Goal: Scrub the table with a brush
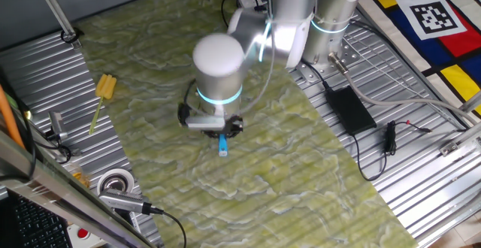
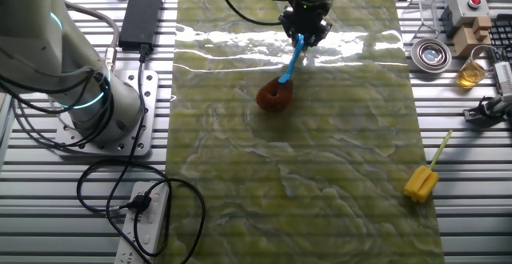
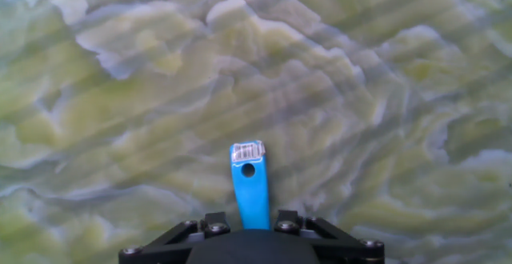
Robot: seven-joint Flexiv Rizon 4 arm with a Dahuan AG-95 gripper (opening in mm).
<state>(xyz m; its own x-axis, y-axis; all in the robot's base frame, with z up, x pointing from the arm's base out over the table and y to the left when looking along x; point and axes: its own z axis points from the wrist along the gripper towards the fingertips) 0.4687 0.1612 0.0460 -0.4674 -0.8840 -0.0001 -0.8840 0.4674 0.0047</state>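
Brush (image 2: 286, 74): light-blue handle, round reddish-brown tuft. Located mid-table, toward the end of the marbled strip nearest the arm's base. Handle slanted, not upright; upper part clamped in the gripper (image 2: 305, 34), tuft (image 2: 274, 94) at the lower end, resting on or just at the surface, contact not certain. Long axis running from the gripper down and outward to the tuft, so tuft offset sideways from the hand, not directly beneath it. Free handle tip with hanging hole and small label poking out past the fingers in the hand view (image 3: 249, 176); same tip visible below the wrist in one fixed view (image 1: 223, 147).

Gripper: closed on the brush handle, fingers themselves mostly hidden by the housing. Single arm only, so no question of the nearer hand.

Table (image 2: 320, 184): pale green-yellow wavy pattern, bare around the tuft on all sides. Judged requirement for the coming stroke: sweep along the strip with the tuft trailing or leading on its slant, pressure kept down through the tilted handle.

Yellow brush (image 2: 424, 176): near the strip's edge, well apart from the tuft, not involved.

Ribbed metal panels (image 2: 472, 216): flanking both long sides.
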